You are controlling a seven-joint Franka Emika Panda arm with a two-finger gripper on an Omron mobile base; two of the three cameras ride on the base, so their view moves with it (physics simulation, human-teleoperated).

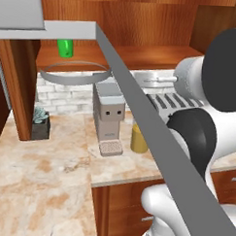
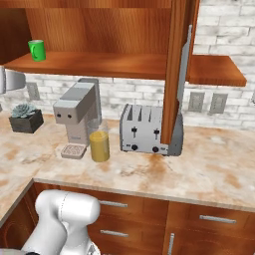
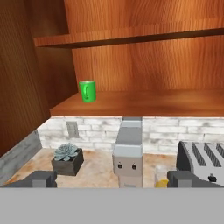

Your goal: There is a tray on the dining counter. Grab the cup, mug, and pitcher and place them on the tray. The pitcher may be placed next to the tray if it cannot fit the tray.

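The squat green mug (image 1: 65,47) (image 2: 37,50) (image 3: 87,91) stands upright on the lower wooden shelf of an open wall cabinet, near its left end. My gripper (image 3: 114,179) is open, empty and well short of the mug, which sits above and left of the fingertips in the hand view. The clear pitcher (image 1: 138,139) (image 2: 99,144) (image 3: 161,179) with amber liquid stands on the marbled counter (image 2: 209,169), just right of the coffee machine. The tray and the cup are out of view.
A grey coffee machine (image 2: 77,117) (image 3: 129,153) and a silver toaster (image 2: 144,128) (image 3: 203,157) stand against the brick wall below the shelf. A potted succulent (image 2: 26,118) (image 3: 67,158) sits at the left. An open cabinet door (image 2: 177,74) juts out above the toaster.
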